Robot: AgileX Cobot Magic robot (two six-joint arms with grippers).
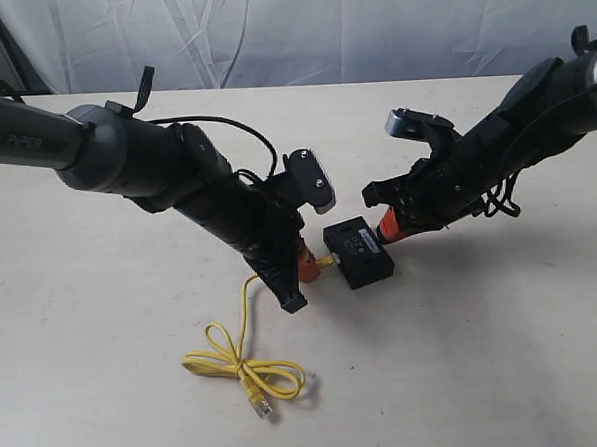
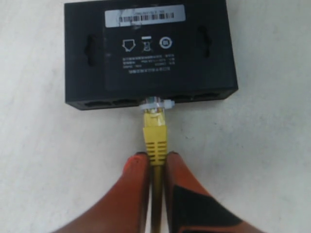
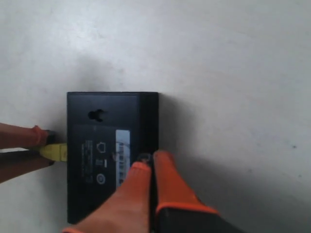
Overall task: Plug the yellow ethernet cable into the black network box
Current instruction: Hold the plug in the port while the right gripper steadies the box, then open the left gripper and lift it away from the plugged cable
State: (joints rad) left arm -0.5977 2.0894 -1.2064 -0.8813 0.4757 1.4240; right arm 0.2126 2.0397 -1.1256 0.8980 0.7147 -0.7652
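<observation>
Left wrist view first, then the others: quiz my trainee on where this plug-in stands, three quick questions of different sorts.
1. True or false: the left claw is shut on the yellow ethernet cable just behind its plug.
2. The cable's free plug lies: A) in the right claw; B) loose on the table; C) in the black network box.
3. In the right wrist view, which thing do the right claw's tips touch?

Key: 1 true; 2 B; 3 the black network box.
</observation>
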